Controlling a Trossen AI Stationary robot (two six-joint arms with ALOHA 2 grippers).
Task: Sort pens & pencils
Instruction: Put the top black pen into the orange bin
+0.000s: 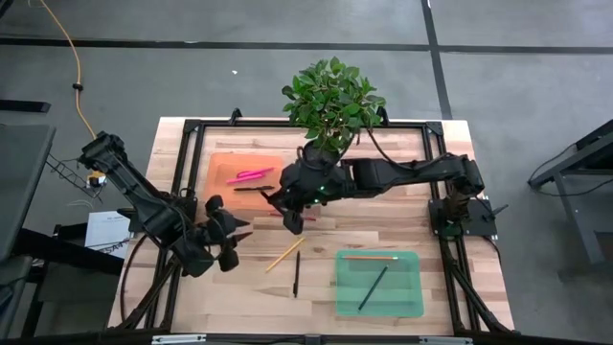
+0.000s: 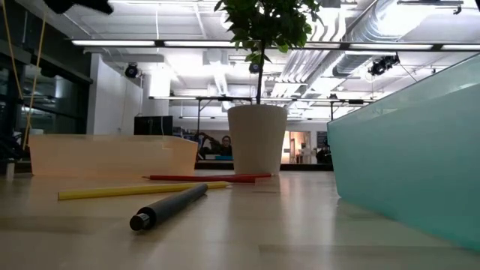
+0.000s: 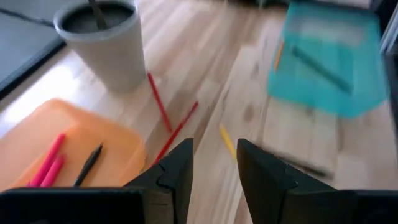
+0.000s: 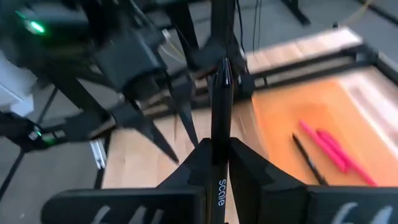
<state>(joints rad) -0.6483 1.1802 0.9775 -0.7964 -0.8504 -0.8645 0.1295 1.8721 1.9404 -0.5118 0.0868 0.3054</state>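
Your right tool (image 4: 219,163), clamped on a dark pen (image 4: 220,106) standing upright, hovers mid-frame just right of the orange tray (image 1: 222,165), its likely drop; left tool (image 1: 233,241) waits open.

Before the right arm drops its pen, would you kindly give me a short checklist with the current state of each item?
1. Right tool shut on the black pen: ok.
2. Orange tray has free space beside the pink pens: ok.
3. Right tool fully above the orange tray: not ok, it sits at the tray's edge.
4. Left tool open, empty: ok.
5. Left tool clear of the right arm's path: cannot tell.
6. Plant pot upright: ok.
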